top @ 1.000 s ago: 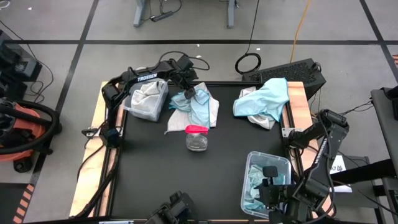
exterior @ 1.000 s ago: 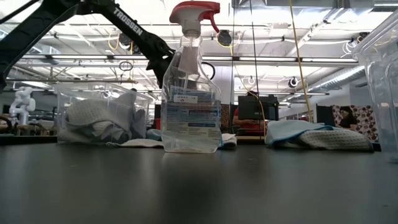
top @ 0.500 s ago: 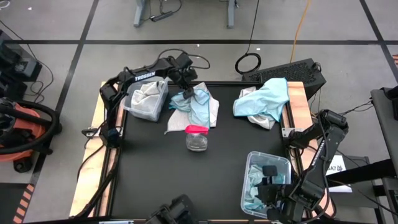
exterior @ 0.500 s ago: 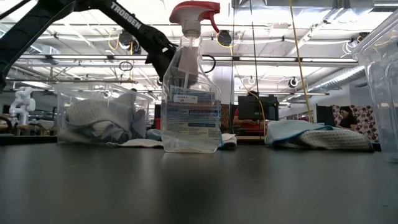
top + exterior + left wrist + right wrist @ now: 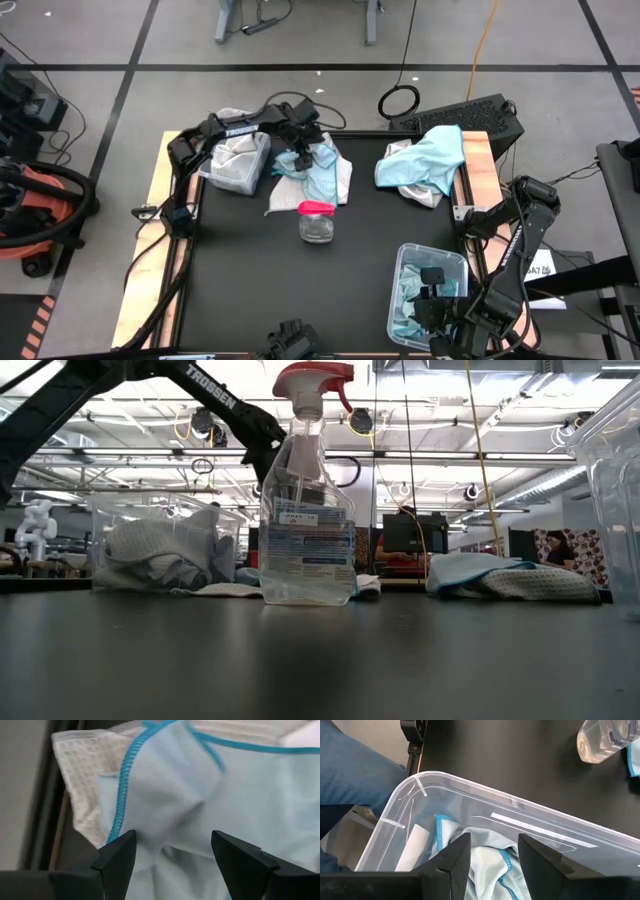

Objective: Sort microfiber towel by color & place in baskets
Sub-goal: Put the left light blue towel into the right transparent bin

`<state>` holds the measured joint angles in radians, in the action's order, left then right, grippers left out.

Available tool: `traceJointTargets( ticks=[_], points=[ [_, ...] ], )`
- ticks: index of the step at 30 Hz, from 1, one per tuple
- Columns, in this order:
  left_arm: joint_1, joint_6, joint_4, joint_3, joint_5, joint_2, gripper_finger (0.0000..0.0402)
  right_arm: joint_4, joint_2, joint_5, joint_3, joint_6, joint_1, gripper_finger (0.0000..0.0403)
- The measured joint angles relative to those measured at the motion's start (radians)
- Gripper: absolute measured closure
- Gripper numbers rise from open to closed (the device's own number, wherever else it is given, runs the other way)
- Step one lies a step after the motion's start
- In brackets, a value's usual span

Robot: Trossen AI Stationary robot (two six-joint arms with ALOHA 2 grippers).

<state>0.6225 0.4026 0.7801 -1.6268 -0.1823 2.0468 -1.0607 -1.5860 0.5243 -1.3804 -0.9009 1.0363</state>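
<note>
Left gripper [image 5: 170, 855] poised over light blue towel [image 5: 322, 172] in the middle pile, jaws spread, nothing held; judged step: picking blue. Right gripper [image 5: 492, 852] over near-right basket [image 5: 405, 262], jaws parted, empty. Next: lower, clench on blue only, not the white cloth [image 5: 85, 775] beneath

A black table [image 5: 250, 280] with wooden side edges carries everything. At its far left stands a clear basket [image 5: 237, 165] holding pale towels, and just beside it lies a heap of blue and white towels [image 5: 318, 175]; a second heap [image 5: 425, 162] lies at the far right corner. A clear spray bottle with a pink top [image 5: 317, 222] stands near the middle, and another basket [image 5: 428, 292] with blue towels sits at the near right.
</note>
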Motion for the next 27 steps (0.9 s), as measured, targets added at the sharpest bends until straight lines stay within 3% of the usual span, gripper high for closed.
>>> traceJointTargets(
  ticks=[3, 6, 13, 27],
  points=[
    [-0.003, 0.000, -0.038, 0.000, 0.032, 0.021, 0.0144, 0.003, 0.000, 0.000, 0.000, -0.001, 0.000, 0.0248],
    [-0.005, 0.002, -0.062, 0.000, 0.053, 0.028, 0.0179, 0.010, 0.000, 0.000, 0.000, -0.001, 0.000, 0.0248],
    [-0.007, 0.025, 0.024, -0.044, 0.061, 0.028, 0.0377, 0.024, 0.000, 0.000, 0.000, -0.003, 0.000, 0.0248],
    [-0.063, 0.024, 0.292, -0.296, 0.099, 0.013, 0.0396, 0.025, 0.000, 0.007, 0.000, -0.011, -0.002, 0.0248]
  ],
)
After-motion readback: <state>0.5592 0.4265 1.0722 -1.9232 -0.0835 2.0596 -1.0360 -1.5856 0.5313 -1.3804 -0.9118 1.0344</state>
